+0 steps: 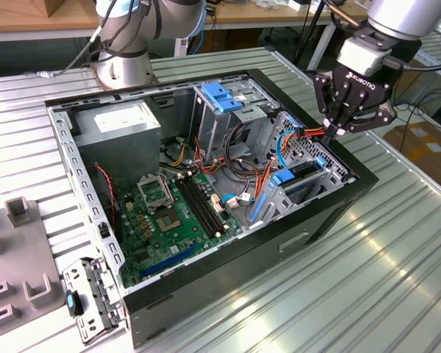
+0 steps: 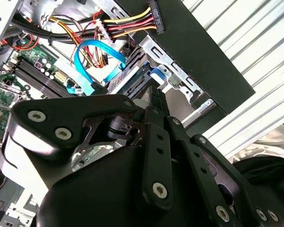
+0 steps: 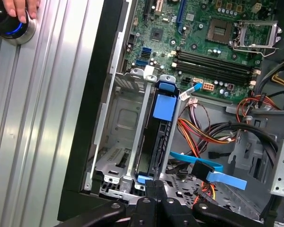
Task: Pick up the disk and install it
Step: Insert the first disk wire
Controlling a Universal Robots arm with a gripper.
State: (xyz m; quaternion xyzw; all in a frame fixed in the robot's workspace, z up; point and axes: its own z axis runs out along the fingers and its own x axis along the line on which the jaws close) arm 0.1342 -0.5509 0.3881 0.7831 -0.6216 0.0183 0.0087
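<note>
The disk (image 1: 300, 173) stands on edge in a slot of the metal drive cage (image 1: 331, 158) at the exterior view's right end of the open computer case. Its blue side rail (image 3: 163, 106) faces up in the first wrist view. My gripper (image 1: 329, 134) hangs just above the cage's far end, close to the orange and red power wires, with its fingers pressed together and nothing between them. The fingertips (image 3: 154, 187) sit over the end of the disk's slot. In the second wrist view the black fingers (image 2: 156, 101) point at the cage.
A black power connector (image 2: 154, 16) and a blue data cable (image 2: 97, 49) hang loose near the cage. The motherboard (image 1: 169, 213), grey power-supply box (image 1: 125, 125) and blue-latched bay (image 1: 224, 95) share the case. A hand (image 3: 16, 7) rests on a round button on the table.
</note>
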